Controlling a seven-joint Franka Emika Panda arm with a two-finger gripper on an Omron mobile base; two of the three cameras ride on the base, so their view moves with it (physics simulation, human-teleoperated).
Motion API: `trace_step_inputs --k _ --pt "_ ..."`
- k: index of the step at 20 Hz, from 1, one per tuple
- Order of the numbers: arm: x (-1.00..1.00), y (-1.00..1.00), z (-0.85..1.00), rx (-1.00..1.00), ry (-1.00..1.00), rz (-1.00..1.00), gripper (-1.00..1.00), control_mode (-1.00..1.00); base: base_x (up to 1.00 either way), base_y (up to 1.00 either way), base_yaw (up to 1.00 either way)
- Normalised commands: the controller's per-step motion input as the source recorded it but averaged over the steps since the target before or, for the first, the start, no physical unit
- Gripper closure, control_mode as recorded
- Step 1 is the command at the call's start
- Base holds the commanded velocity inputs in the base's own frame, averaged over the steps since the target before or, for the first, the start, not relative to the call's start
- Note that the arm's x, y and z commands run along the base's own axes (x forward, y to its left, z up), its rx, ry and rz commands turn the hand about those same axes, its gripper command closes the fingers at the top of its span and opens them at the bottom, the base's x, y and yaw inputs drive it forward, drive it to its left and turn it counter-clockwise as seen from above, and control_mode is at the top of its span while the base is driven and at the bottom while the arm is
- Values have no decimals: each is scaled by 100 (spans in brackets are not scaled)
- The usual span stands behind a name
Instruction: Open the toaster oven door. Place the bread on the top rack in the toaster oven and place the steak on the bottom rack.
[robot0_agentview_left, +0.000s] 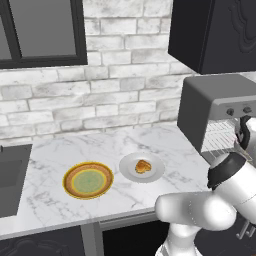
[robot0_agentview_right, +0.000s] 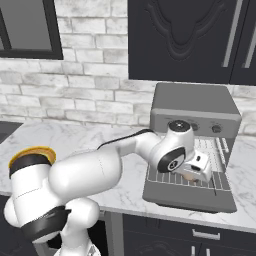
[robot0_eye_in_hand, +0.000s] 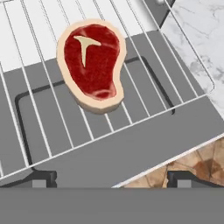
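1. The steak (robot0_eye_in_hand: 92, 65) lies flat on a pulled-out wire rack (robot0_eye_in_hand: 52, 113), free of the pincer (robot0_eye_in_hand: 111, 178), whose tips stand spread wide at 6 o'clock in the hand view with nothing between them.
2. Judging from the rack riding low, just over the lowered toaster oven door (robot0_agentview_right: 190, 192), this looks like the bottom rack, though I cannot tell for certain which shelf it is.
3. The door's recessed window shows through the wires beneath the meat; its outer edge runs from 6 to 3 o'clock in the hand view, with floor beyond at 4 o'clock.
4. The toaster oven (robot0_agentview_right: 192, 107) stands open at 3 o'clock of the worktop (robot0_agentview_left: 100, 150).
5. The bread (robot0_agentview_left: 143, 166) sits on a white plate (robot0_agentview_left: 155, 175) at the worktop's middle, with a green-and-orange plate (robot0_agentview_left: 88, 180) at its 9 o'clock.
6. Progress, as I read it: door opened and steak delivered; the bread remains to be fetched and set on the top rack.
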Motion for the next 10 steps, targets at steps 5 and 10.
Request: trace_step_inputs --k 5,10 --pt "-26 5 -30 1 0 7 -100 -100 0 0 0" --pt "-5 13 -21 0 0 5 -100 -100 0 0 0"
